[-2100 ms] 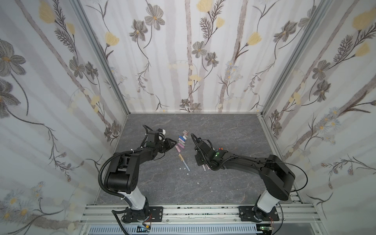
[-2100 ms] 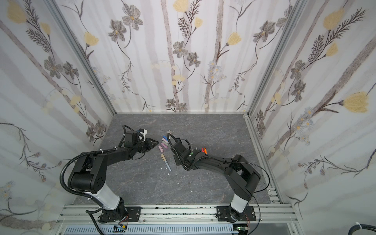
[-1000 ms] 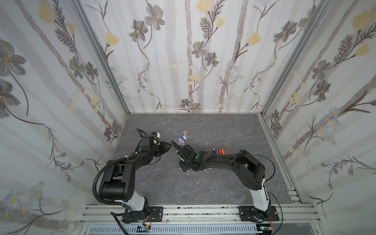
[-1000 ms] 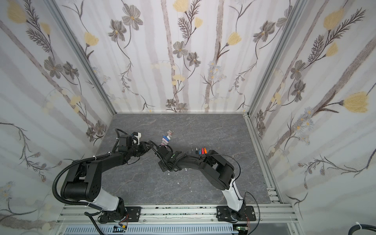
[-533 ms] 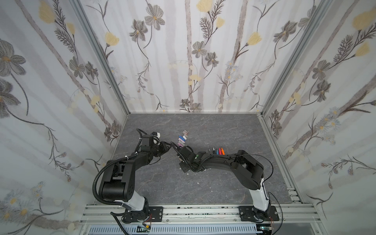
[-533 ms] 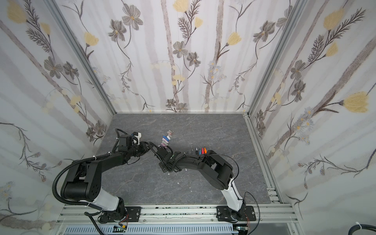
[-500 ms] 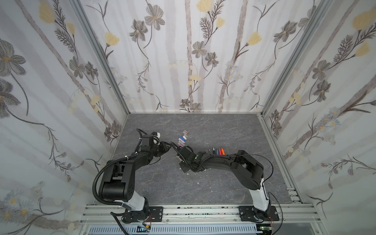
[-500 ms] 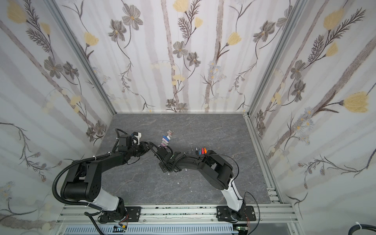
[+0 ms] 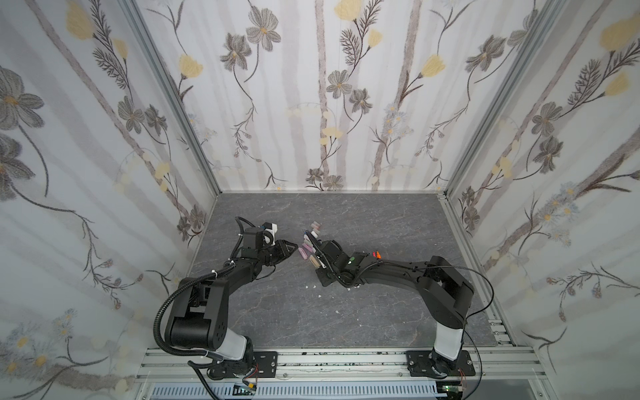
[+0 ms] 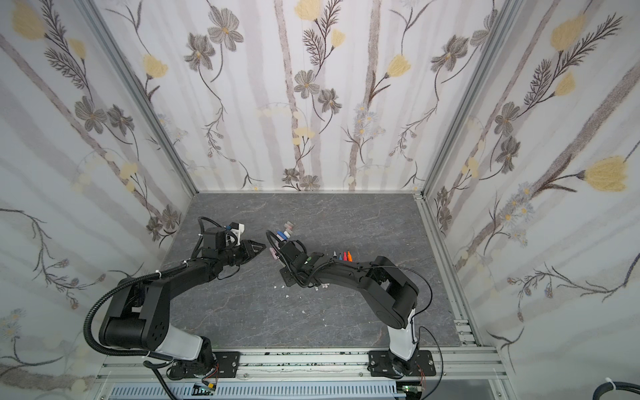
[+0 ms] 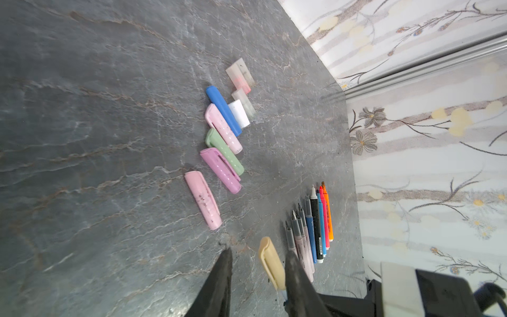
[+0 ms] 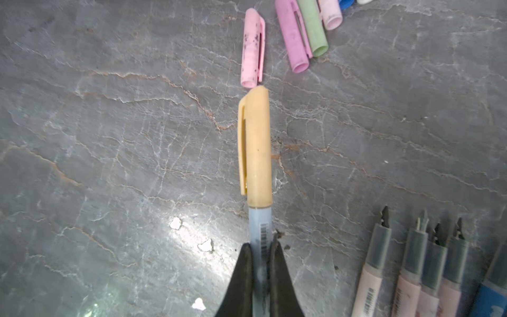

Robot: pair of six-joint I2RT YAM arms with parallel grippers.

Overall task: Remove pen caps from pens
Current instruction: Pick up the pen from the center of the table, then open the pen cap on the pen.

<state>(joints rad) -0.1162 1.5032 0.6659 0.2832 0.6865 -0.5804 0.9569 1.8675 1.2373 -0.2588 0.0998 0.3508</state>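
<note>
My right gripper is shut on the pale blue barrel of a pen that is held up off the grey table; its yellow cap is still on it and points away from the jaws. My left gripper is open, a short way off from that yellow cap, which shows between its fingers, nearer one of them. Several loose pen caps lie in a row: pink, purple, green, blue, white. Several uncapped pens lie side by side next to my right arm.
Small white specks dot the table near the held pen. The papered cage walls stand close behind my left arm. In a top view both grippers meet near the table's middle, by the cap row.
My right gripper's jaws have closed onto the pen's barrel within the last second. The left arm has hardly moved, its jaws as wide as before.
</note>
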